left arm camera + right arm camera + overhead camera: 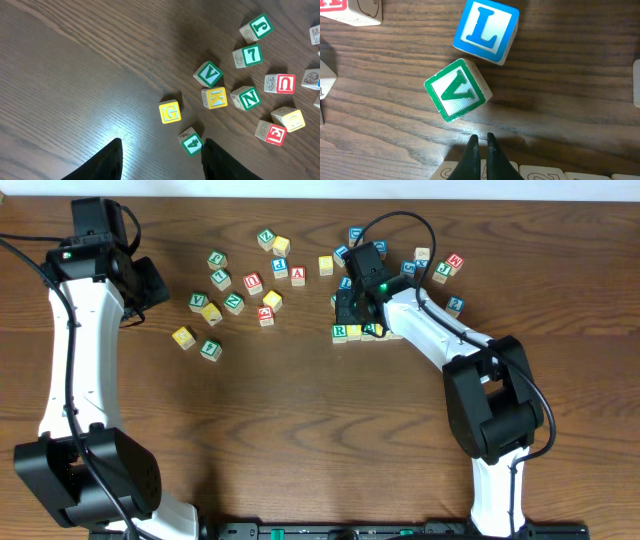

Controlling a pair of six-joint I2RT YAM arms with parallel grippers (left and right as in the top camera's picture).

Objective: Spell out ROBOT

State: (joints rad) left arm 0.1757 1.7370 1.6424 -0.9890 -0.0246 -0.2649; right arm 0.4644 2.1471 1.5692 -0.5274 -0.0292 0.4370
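Right of centre on the table (300, 440), at the tip of the right gripper (482, 145): a short row of cubes set edge to edge. Starts at its left end with the green R cube (340, 332), touched on the right by a yellow-topped cube (354, 331); continues under the gripper body, letters there hidden from overhead. Shows in the right wrist view only as pale cube sides along the bottom edge, just behind the fingertips. Right gripper fully closed, tips pressed together, clamping nothing, hanging over bare wood just short of a green V cube (458, 90) turned at an angle; blue L cube (486, 31) just beside that one, farther out. Across the table, left gripper (162, 150) partly open, fingers apart with wood and a green 4 cube showing between them, gripping nothing. Close to one finger, that green 4 cube (191, 141); a little farther, a yellow G cube (170, 111); beyond those, a yellow K cube (215, 97) just beside a green N cube (246, 98).
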